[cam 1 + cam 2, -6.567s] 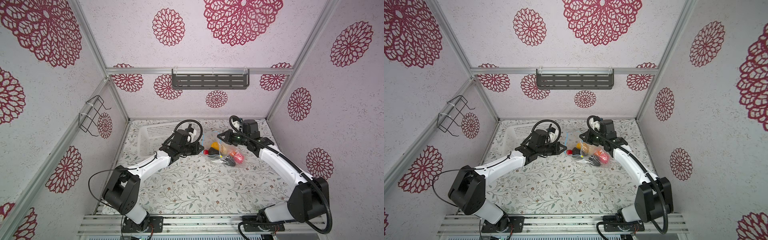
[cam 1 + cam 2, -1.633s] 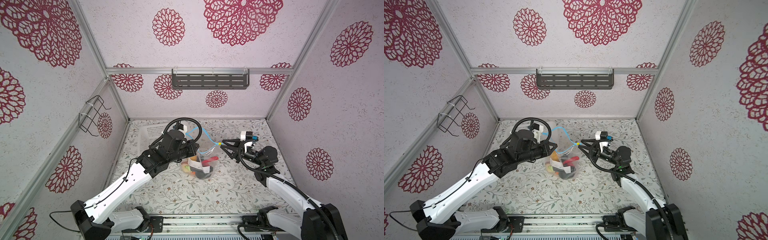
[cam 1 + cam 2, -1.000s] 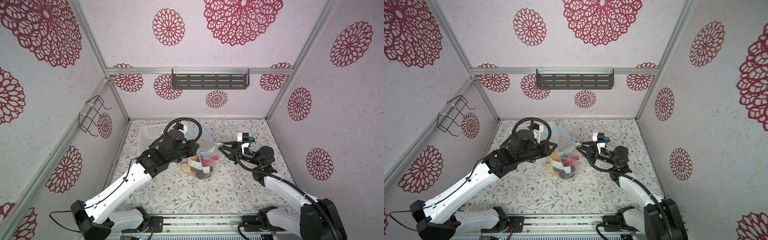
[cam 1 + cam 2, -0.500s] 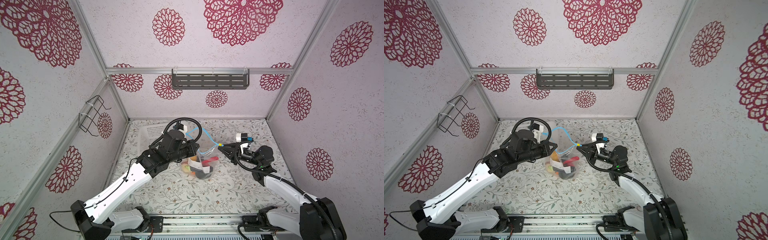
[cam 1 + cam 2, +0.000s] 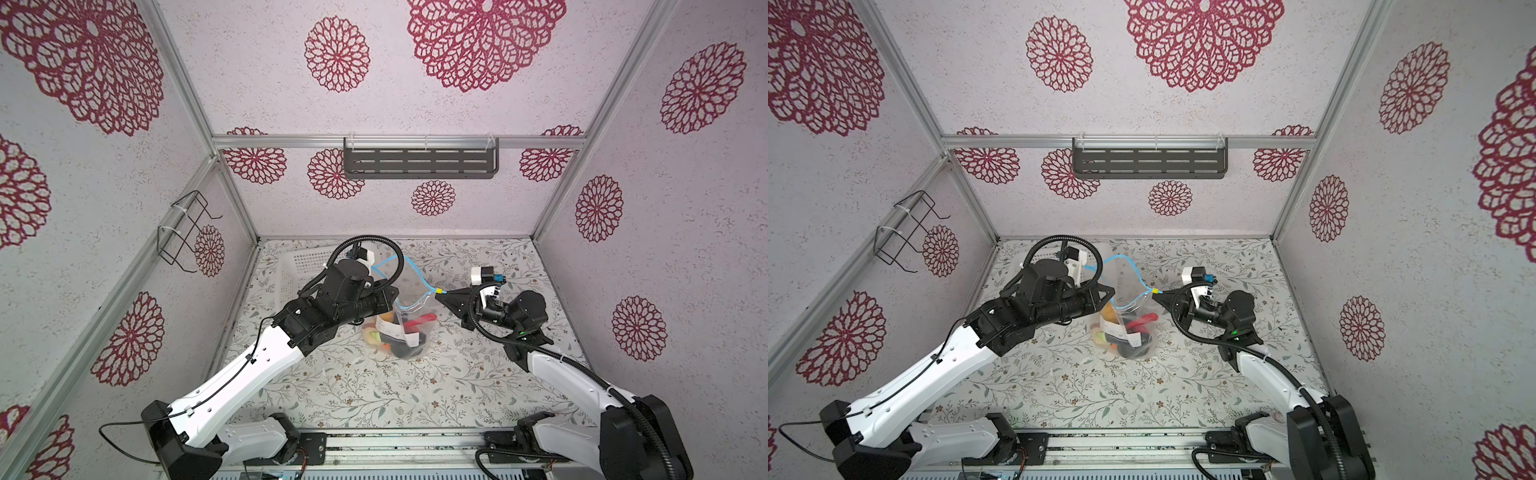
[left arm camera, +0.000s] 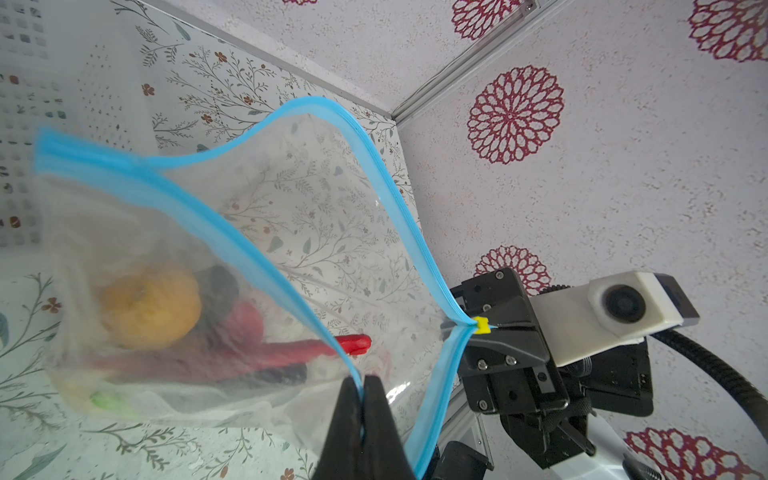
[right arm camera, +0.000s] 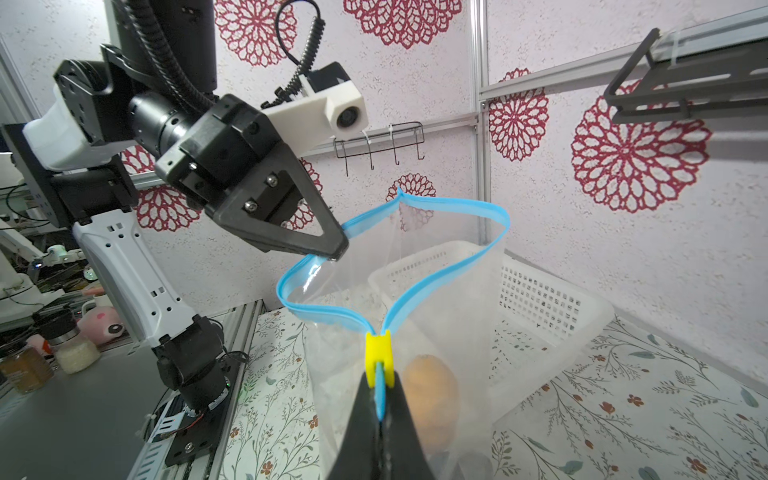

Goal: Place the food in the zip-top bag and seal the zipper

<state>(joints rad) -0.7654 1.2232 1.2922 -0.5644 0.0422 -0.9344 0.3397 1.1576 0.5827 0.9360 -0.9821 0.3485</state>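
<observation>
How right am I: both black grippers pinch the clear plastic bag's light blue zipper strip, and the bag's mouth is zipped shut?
Only the ending is wrong: left gripper and right gripper pinch the light blue zipper strip, but the clear bag gapes open, as the right wrist view shows.

The left claw point(image 6: 363, 384) pinches the zipper point(image 6: 104, 164) of the open zip-top bag point(image 6: 332, 216) holding the food point(image 6: 149, 307).

right gripper point(image 7: 378, 388) now closed on zipper point(image 7: 457, 204)
</observation>
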